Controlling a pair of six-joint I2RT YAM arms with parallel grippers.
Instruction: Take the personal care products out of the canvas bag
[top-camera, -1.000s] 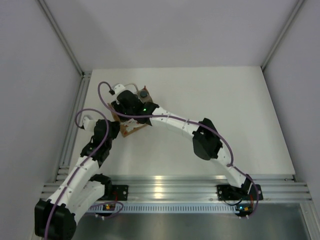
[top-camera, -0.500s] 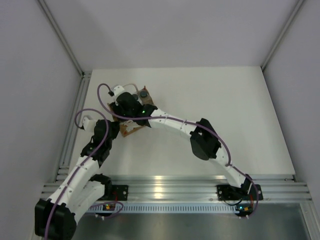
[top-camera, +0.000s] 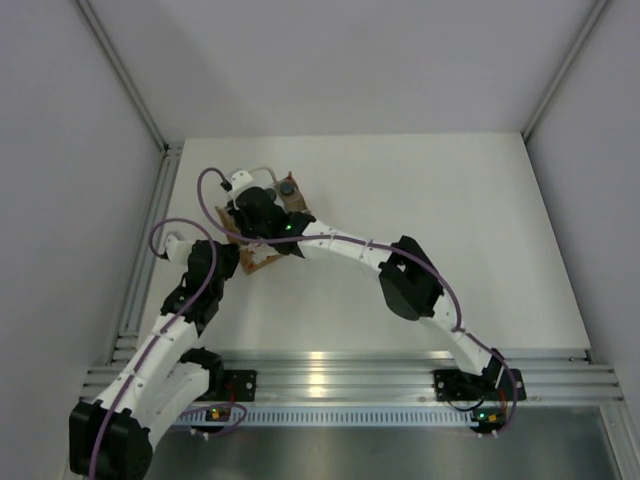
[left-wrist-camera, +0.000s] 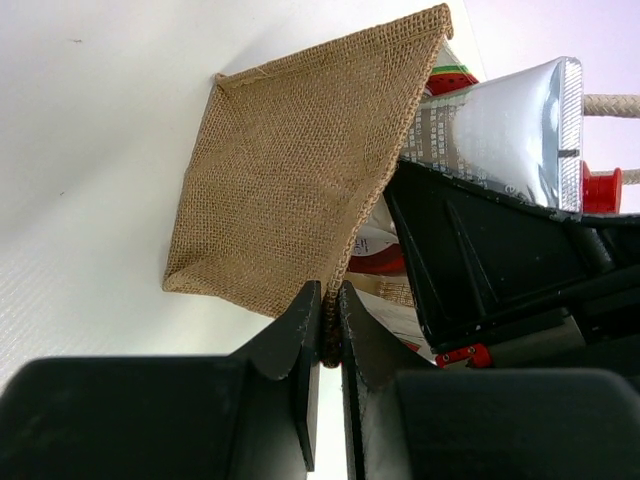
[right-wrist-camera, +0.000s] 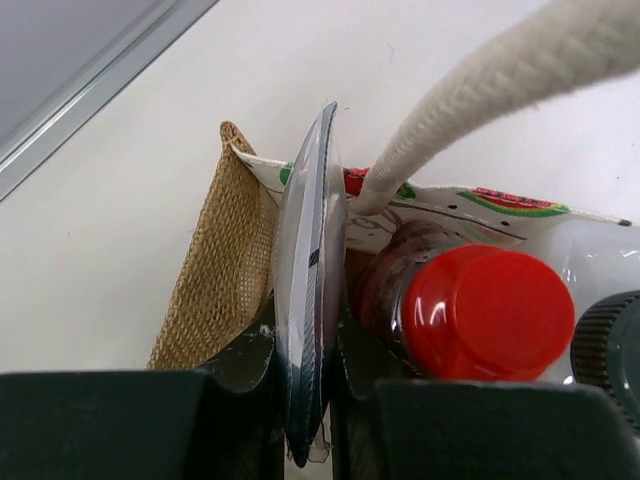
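Note:
The tan canvas bag (left-wrist-camera: 290, 180) stands at the table's far left (top-camera: 262, 258), mostly hidden under the arms in the top view. My left gripper (left-wrist-camera: 324, 330) is shut on the bag's rim edge. My right gripper (right-wrist-camera: 305, 350) is shut on the flat silvery-grey tube (right-wrist-camera: 310, 290), which rises out of the bag's mouth and also shows in the left wrist view (left-wrist-camera: 500, 130). The red bottle with its red cap (right-wrist-camera: 485, 310) stands in the bag right beside the tube. A dark cap (top-camera: 288, 187) shows at the bag's far end. The white bottle is hidden.
A white rope handle (right-wrist-camera: 480, 100) arches over the bag's mouth. A metal rail (top-camera: 150, 230) runs along the table's left edge close to the bag. The enclosure's walls rise around the table.
My right gripper has shifted slightly toward the front over the bag. The left arm and the bag have stayed put.

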